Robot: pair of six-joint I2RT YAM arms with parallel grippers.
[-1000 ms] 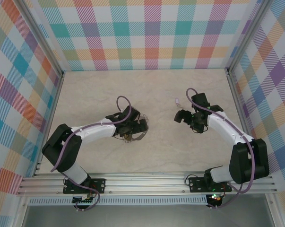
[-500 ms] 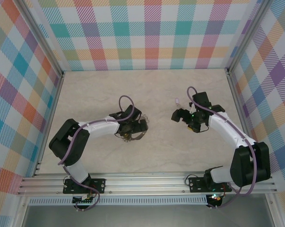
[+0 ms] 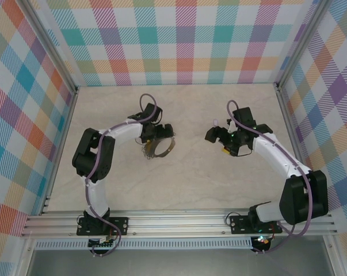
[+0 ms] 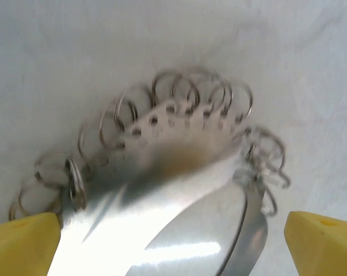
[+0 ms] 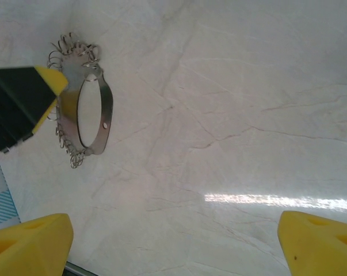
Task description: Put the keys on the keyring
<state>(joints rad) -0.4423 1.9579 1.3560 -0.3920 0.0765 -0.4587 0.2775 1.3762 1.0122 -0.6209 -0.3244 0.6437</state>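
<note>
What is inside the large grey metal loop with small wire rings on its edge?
Inside the grey metal loop, the bare pale marble table shows through; no key lies there. A black, yellow-tipped finger covers the loop's left edge, so what lies under that part cannot be seen.

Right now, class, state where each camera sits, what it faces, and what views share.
Top external: above and behind, looking down on the table; left arm, right arm show.
Left wrist: close over the keyring, its yellow fingertips at the corners.
Right wrist: farther off, facing the table, fingertips below.
Shared: all three show the keyring.
</note>
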